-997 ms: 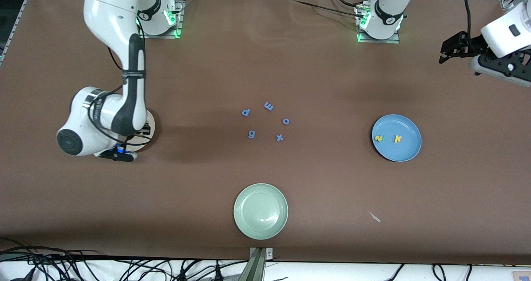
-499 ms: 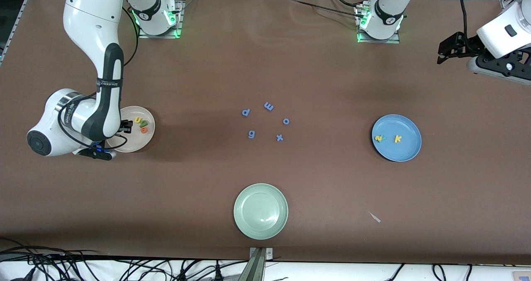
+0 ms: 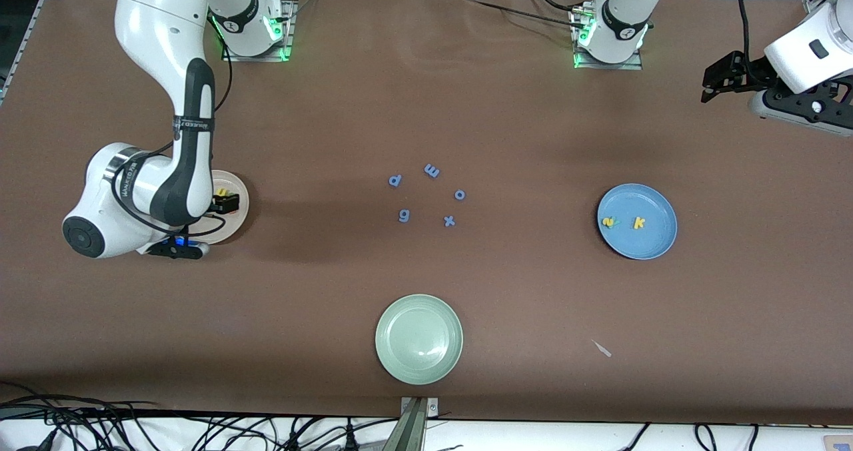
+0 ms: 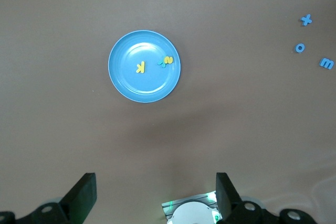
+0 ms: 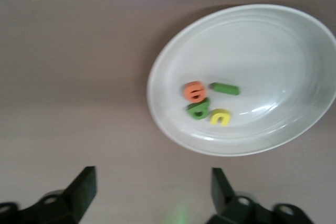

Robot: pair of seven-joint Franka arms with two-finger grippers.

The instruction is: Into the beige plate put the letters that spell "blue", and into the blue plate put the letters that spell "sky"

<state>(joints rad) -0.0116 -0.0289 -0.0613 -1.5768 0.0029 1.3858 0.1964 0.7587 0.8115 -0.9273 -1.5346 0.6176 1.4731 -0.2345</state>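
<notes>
The beige plate (image 5: 273, 51) holds the orange e (image 5: 194, 92), the thin green l (image 5: 224, 88), the dark green b (image 5: 198, 110) and the yellow u (image 5: 220, 117), bunched together. My right gripper (image 3: 225, 203) hangs open above this plate (image 3: 242, 201), its fingers (image 5: 84, 184) empty, and the arm hides most of the plate in the front view. In the blue plate (image 3: 656, 238) lie the yellow s (image 3: 607, 222), teal y (image 3: 614, 222) and yellow k (image 3: 639, 222). My left gripper (image 3: 716, 81) waits open, high over the left arm's end of the table.
Several periwinkle letters lie mid-table: p (image 3: 395, 180), m (image 3: 432, 170), o (image 3: 459, 194), g (image 3: 404, 216), x (image 3: 449, 221). A pale green plate (image 3: 418, 338) sits nearer the front camera. A small pale scrap (image 3: 602, 348) lies beside it toward the left arm's end.
My right gripper has gone from shut to open. Its hand swung off the beige plate toward the right arm's end of the table, then came partly back over it. The left arm barely moved.
</notes>
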